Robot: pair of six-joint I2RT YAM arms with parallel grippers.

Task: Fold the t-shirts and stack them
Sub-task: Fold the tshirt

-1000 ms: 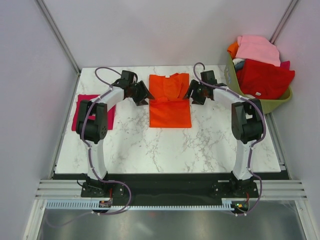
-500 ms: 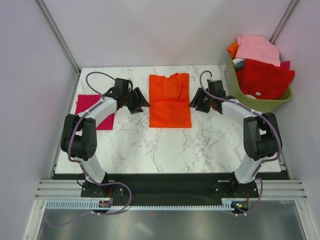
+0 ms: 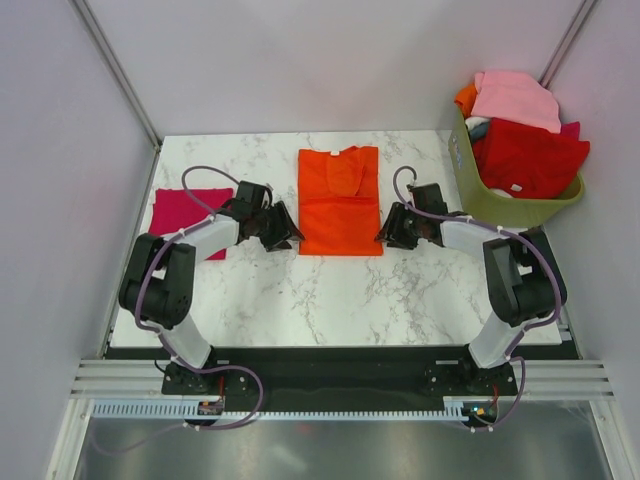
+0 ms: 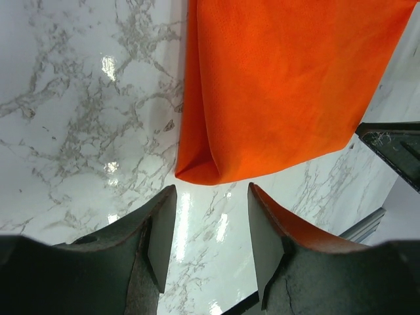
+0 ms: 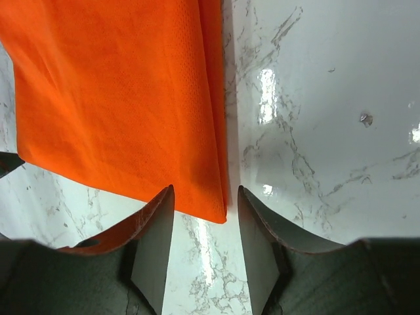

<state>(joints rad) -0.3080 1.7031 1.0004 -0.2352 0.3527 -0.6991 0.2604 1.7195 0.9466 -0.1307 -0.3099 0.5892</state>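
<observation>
The orange t-shirt (image 3: 340,200) lies flat mid-table as a long folded strip, collar at the far end. The crimson-magenta t-shirt (image 3: 188,220) sits folded at the table's left edge, partly behind my left arm. My left gripper (image 3: 286,238) is low at the orange shirt's near left corner; in the left wrist view this gripper (image 4: 211,197) is open, with the shirt (image 4: 282,85) just beyond its tips. My right gripper (image 3: 384,235) is at the near right corner. Seen from its wrist, it (image 5: 205,197) is open, and the corner of the orange shirt (image 5: 118,98) reaches in between its fingers.
A green basket (image 3: 520,210) heaped with pink, red and orange clothes stands off the table's back right corner. White marble tabletop (image 3: 330,290) stretches between the shirt and the arm bases. Grey walls close in left and right.
Both grippers have slid toward me along the orange shirt's sides, from its middle to its near corners, and dropped lower. The shirts have not moved.
</observation>
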